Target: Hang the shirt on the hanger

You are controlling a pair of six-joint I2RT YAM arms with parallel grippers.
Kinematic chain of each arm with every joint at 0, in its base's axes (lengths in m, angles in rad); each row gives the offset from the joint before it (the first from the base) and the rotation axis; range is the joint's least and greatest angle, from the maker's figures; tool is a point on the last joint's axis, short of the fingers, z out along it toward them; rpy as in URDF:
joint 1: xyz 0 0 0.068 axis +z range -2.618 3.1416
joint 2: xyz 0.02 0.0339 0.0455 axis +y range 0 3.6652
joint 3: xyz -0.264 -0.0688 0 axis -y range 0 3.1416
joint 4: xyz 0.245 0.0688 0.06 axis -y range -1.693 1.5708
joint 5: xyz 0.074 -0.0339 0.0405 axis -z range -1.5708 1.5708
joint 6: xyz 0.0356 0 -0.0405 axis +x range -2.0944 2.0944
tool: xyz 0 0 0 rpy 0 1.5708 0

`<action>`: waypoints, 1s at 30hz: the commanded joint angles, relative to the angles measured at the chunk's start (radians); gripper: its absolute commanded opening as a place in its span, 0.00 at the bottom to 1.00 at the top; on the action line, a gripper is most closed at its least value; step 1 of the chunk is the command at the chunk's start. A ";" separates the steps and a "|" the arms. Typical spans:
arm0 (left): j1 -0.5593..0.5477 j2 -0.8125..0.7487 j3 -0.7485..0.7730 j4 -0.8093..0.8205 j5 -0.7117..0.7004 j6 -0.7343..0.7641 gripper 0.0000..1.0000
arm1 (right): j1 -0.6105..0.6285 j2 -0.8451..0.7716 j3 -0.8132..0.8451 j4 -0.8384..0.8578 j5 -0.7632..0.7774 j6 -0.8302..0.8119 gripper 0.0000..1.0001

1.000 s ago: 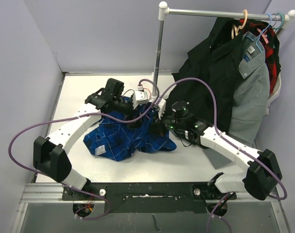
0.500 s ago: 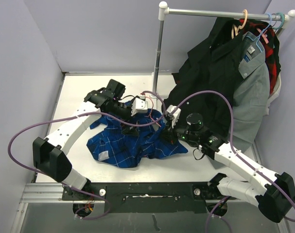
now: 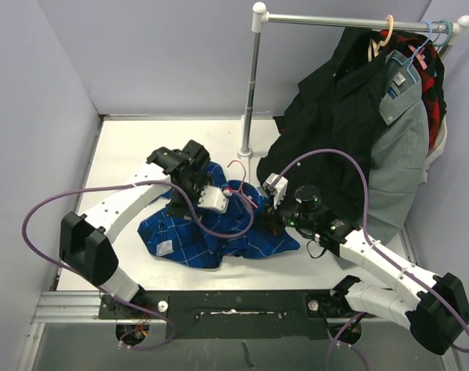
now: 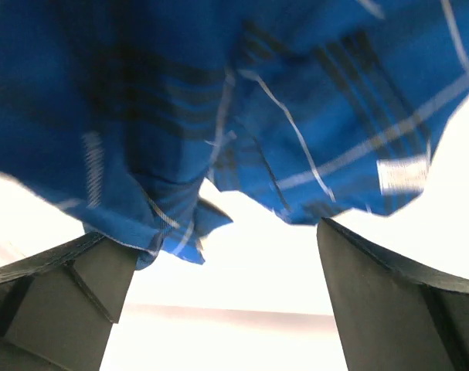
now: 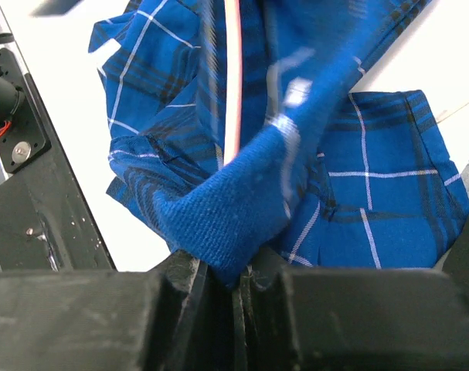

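On the white tabletop (image 3: 134,147), the right end effector (image 5: 222,274) was clenched on a fold of the heaped shirt (image 3: 211,228) beside the pink hanger (image 5: 232,77), while the left end effector (image 4: 219,259) gaped empty at the cloth's edge; dressing was well under way, next needing a shoulder drawn over the wire.

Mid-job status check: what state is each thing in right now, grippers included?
shirt: crumpled in a heap on the table.
hanger: partly buried in the shirt, off the rail.
left gripper: open, shirt edge hanging between its fingers.
right gripper: shut on a fold of the shirt.
grey shirt: hanging on the rail.
black garment: hanging on the rail.
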 commanded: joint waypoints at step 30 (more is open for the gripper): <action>0.788 -0.009 -0.090 0.010 1.064 0.280 0.98 | -0.014 -0.044 0.012 0.072 -0.021 0.039 0.00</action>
